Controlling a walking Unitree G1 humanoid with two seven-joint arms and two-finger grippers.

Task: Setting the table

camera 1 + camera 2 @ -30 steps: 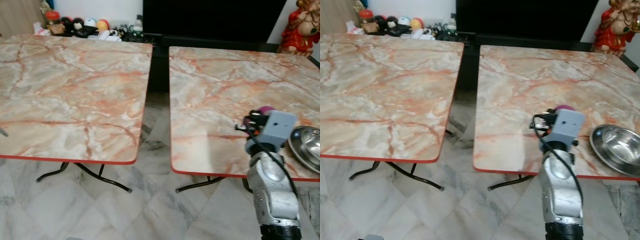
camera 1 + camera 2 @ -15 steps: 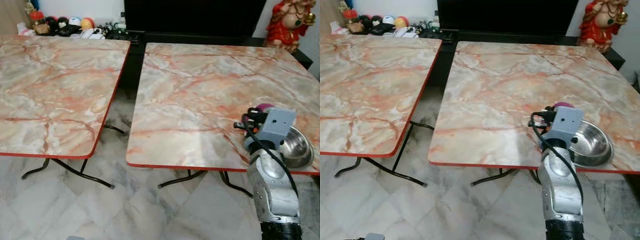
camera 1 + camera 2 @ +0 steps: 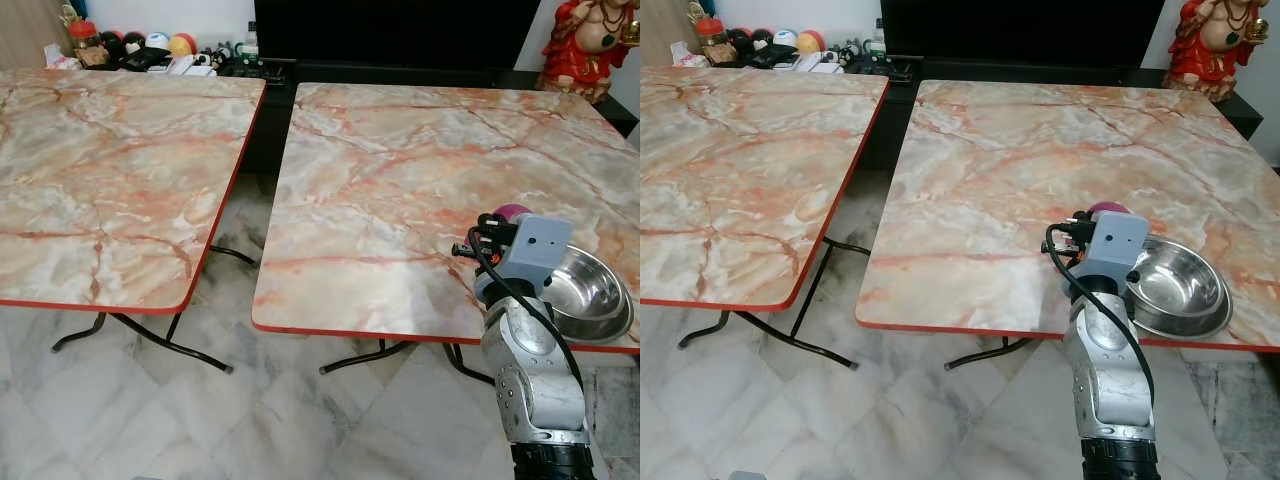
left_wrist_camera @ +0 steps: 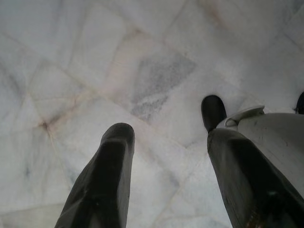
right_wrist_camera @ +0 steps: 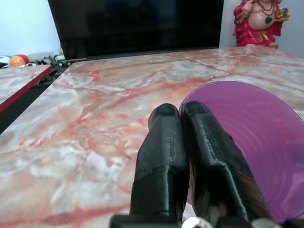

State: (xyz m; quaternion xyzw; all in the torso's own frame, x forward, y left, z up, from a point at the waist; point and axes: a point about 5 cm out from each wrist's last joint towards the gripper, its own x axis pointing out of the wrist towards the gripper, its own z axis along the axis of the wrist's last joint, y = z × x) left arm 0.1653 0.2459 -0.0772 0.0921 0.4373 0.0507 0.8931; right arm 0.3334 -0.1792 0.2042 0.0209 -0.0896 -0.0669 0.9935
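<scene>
Nearest you: the left gripper point(image 4: 166, 142) hangs idle over the pale grey marble-tile floor point(image 4: 95, 71), its two black fingers point(image 4: 102, 185) spread wide with nothing between them.

Next, the silver right arm point(image 3: 530, 380) rises at your right, its wrist at the near edge of the right-hand marble-patterned folding table with red edging point(image 3: 400, 180). The right gripper point(image 5: 183, 114) has its fingers pressed together, pinching the rim of a round translucent purple plastic plate point(image 5: 247, 137), which it holds above the tabletop near the front right corner.

Just beside the wrist, on that same corner: a round shiny stainless-steel bowl point(image 3: 1175, 290), upright.

To your left, apart across a narrow gap: a second marble-patterned folding table point(image 3: 110, 170) on black metal legs point(image 3: 150, 335).

Farther back: a black television unit point(image 3: 390, 35), a cluster of coloured balls and small items point(image 3: 150, 50), and a red and gold figurine point(image 3: 590, 45) at the far right.
</scene>
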